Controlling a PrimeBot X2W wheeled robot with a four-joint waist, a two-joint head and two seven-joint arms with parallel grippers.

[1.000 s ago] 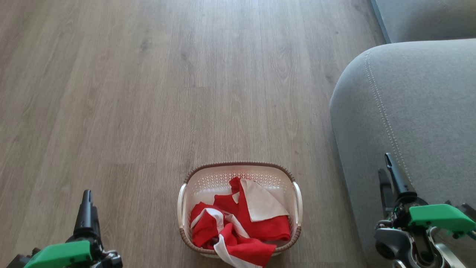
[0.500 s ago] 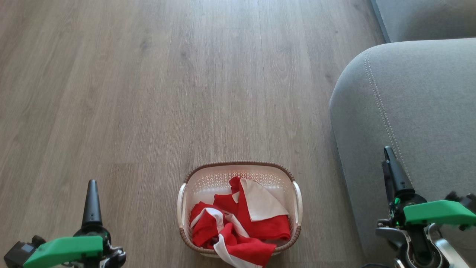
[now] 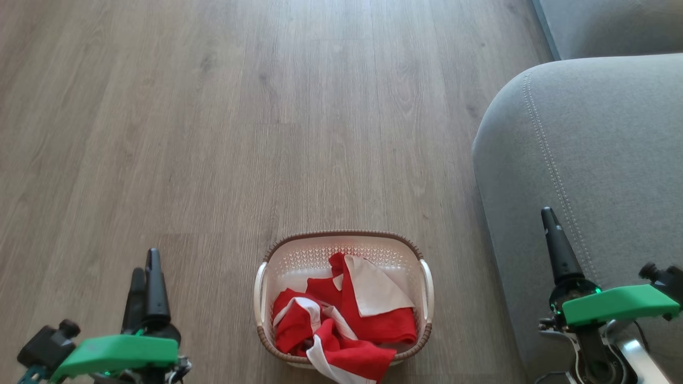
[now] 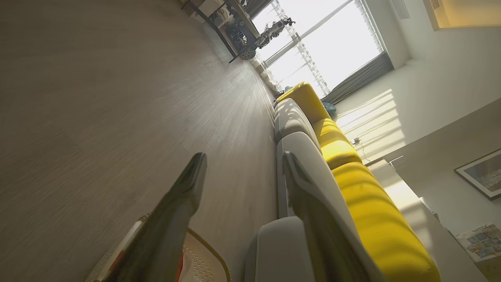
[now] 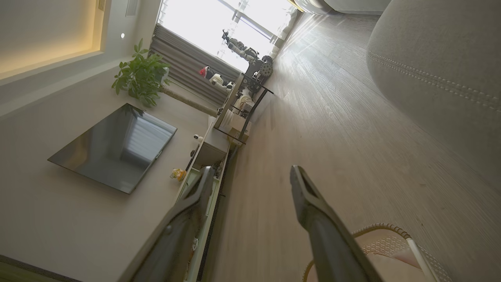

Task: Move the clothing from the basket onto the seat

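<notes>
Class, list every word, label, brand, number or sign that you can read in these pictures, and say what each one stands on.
No text can be read in these pictures.
Printed sheet, at the lower right of the left wrist view: it bears print, too small and blurred to read.
Framed picture on the wall: no lettering can be made out.
Basket, clothing and seat: no label or brand shows.

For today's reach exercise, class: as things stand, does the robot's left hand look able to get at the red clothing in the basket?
Probably yes: the left hand is open beside the basket, whose top is uncovered, and nothing stands between it and the clothing.
</notes>
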